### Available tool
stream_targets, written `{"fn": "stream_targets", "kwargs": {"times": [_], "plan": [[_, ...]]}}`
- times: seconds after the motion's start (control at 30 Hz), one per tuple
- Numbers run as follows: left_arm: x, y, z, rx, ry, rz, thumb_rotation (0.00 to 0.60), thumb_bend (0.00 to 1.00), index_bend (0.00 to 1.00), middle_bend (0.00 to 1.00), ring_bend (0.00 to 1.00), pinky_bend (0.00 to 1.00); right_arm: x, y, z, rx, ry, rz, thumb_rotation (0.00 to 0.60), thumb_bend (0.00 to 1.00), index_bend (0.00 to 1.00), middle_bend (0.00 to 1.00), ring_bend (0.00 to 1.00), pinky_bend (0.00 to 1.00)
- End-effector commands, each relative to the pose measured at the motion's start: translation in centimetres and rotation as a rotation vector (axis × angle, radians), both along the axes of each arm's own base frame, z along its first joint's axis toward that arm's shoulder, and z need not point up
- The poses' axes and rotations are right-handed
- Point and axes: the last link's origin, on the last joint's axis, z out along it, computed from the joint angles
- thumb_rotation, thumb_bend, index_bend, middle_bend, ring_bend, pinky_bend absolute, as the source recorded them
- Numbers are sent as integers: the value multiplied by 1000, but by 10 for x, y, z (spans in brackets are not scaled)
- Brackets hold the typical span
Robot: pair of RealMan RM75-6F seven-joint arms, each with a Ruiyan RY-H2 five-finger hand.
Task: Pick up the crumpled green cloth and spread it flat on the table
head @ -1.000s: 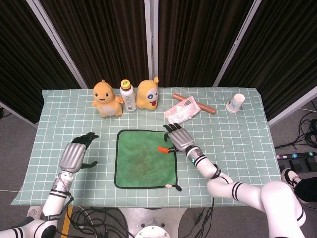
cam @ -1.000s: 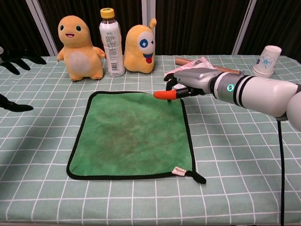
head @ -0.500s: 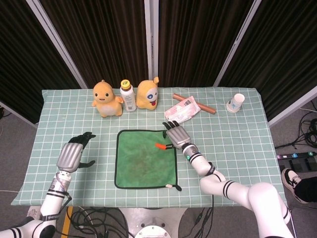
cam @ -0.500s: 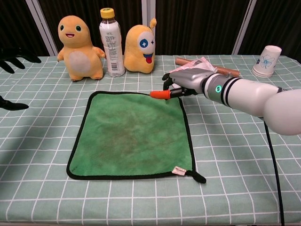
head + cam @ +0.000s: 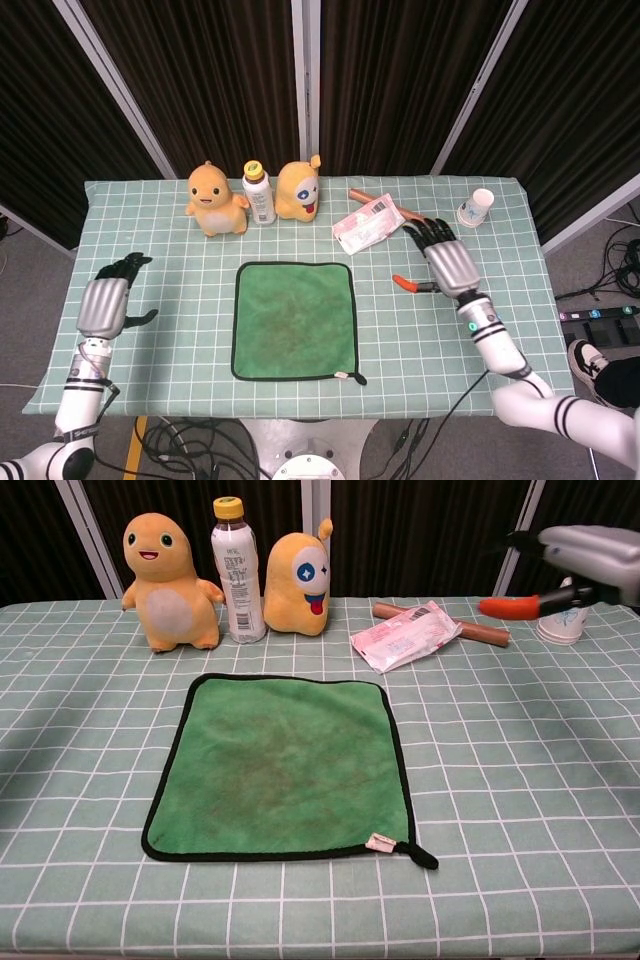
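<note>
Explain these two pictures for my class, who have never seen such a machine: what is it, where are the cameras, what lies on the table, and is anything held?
It is a robot with two arms, each ending in a robot hand with fingers. One picture looks down from its head, the other forward from its chest. On the checked table a green cloth lies spread flat. Behind it stand two orange toys with a bottle between them; further right lie a packet, a brown stick and a paper cup. The left robot hand and the right robot hand are both open, to either side of the cloth, and hold nothing. The orange tip is the right hand's thumb.
</note>
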Motion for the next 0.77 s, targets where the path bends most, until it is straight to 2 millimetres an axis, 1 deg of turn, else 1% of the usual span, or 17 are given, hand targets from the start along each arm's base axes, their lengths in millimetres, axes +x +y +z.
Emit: {"fn": "stream_targets", "kwargs": {"times": [0.03, 0.17, 0.27, 0.37, 0.47, 0.57, 0.67, 0.77], "plan": [[-9, -5, 10, 36, 22, 24, 600, 60, 257, 268, 247, 260, -31, 32, 28, -57, -16, -14, 211, 166, 0, 15, 0, 0], [-19, -15, 23, 92, 66, 46, 600, 60, 257, 268, 247, 247, -56, 62, 52, -123, -30, -44, 217, 160, 0, 0, 0, 0], [-24, -25, 29, 115, 99, 56, 600, 60, 257, 268, 247, 245, -71, 83, 65, -167, -47, -70, 223, 158, 0, 0, 0, 0], [-28, -36, 33, 132, 125, 77, 600, 60, 257, 268, 247, 244, -83, 101, 75, -202, -66, -97, 216, 156, 0, 0, 0, 0], [-32, -47, 36, 129, 138, 104, 600, 60, 257, 268, 247, 244, -93, 118, 82, -227, -77, -134, 217, 149, 0, 0, 0, 0], [-34, -57, 38, 115, 145, 125, 600, 60, 257, 268, 247, 243, -101, 132, 88, -233, -90, -176, 219, 113, 0, 0, 0, 0], [-34, -67, 40, 104, 141, 144, 600, 60, 257, 268, 247, 243, -106, 143, 90, -227, -98, -206, 216, 79, 0, 0, 0, 0], [-33, -76, 41, 93, 139, 156, 600, 60, 257, 268, 247, 242, -107, 152, 92, -198, -130, -236, 216, 68, 0, 0, 0, 0]]}}
